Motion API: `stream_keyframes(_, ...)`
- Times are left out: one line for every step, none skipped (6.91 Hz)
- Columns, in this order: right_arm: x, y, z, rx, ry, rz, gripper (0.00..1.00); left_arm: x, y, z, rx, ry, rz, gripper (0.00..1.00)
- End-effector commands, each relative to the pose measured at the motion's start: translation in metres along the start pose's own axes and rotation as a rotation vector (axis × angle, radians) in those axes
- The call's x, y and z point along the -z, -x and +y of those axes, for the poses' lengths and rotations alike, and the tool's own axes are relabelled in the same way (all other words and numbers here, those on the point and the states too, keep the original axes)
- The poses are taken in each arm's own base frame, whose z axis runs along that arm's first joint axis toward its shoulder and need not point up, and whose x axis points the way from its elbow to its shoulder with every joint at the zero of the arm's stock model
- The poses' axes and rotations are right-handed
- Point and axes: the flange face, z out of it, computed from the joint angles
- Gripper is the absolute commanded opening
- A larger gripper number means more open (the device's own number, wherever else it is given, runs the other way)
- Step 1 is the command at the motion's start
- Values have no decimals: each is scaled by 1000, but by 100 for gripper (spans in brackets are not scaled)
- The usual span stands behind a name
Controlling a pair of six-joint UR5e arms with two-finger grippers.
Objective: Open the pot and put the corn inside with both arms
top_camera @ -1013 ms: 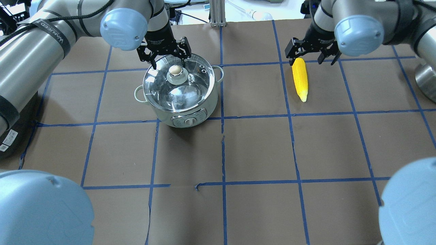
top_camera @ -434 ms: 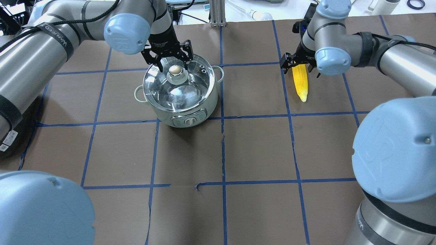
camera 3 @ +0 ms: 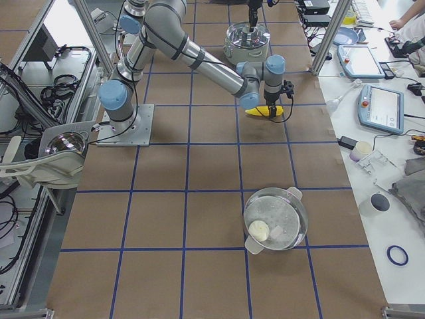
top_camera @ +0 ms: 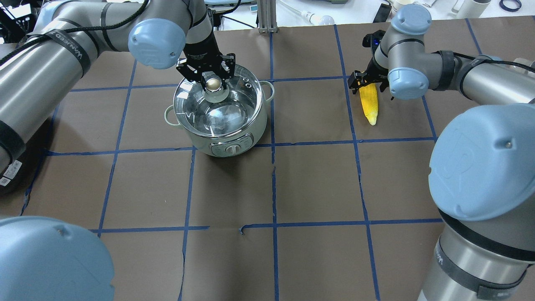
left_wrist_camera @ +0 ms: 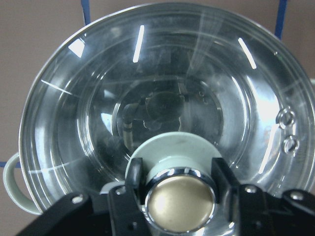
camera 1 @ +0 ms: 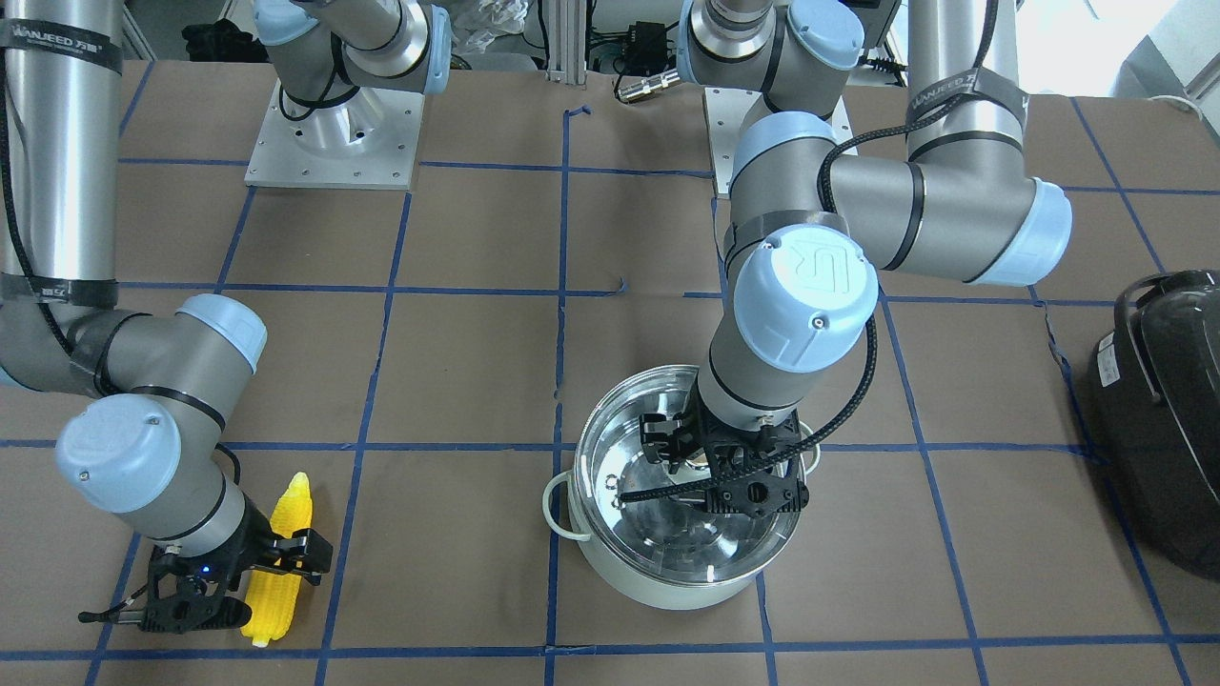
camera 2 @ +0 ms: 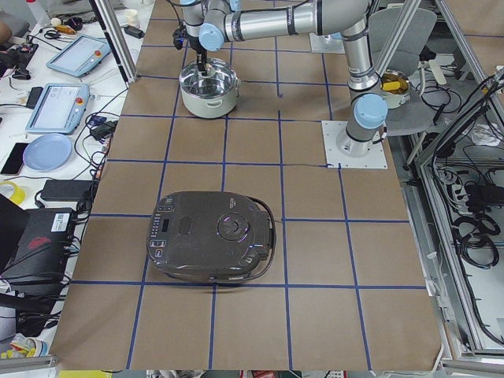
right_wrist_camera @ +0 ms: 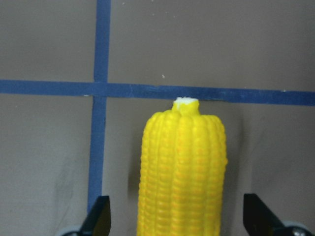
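Note:
The pale mint-green pot (top_camera: 234,138) stands left of centre with its glass lid (top_camera: 221,113) on it. My left gripper (top_camera: 212,81) is down over the lid, shut on the round metallic knob (top_camera: 213,84). In the left wrist view its fingers (left_wrist_camera: 134,179) press either side of the knob (left_wrist_camera: 180,197). The yellow corn (top_camera: 369,104) lies on the table at the far right. My right gripper (top_camera: 368,83) is open and straddles its thick end. In the right wrist view the corn (right_wrist_camera: 182,172) lies between the fingers with a gap on each side.
A large black appliance (camera 2: 213,236) sits at the table's end on my left. A second, open pot (camera 3: 275,219) stands at the end on my right. Blue tape lines grid the brown table (top_camera: 317,184).
My left gripper has stayed over the lid knob and closed on it. My right gripper has dropped lower around the corn's thick end. The pot and corn have not moved.

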Motion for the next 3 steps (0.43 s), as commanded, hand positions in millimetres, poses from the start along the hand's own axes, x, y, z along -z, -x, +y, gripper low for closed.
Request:
stream_keyframes(0, -1, 1, -13, 3, 3, 44, 50, 5, -1, -7, -79, 3, 0)
stream_keyframes(4, -1, 0, -15, -1, 5, 29, 62, 30, -5, -42, -97, -29, 0)
stream_keyframes(23, 0, -4, -51, -22, 2, 28, 61, 114, -23, -59, -82, -43, 0)
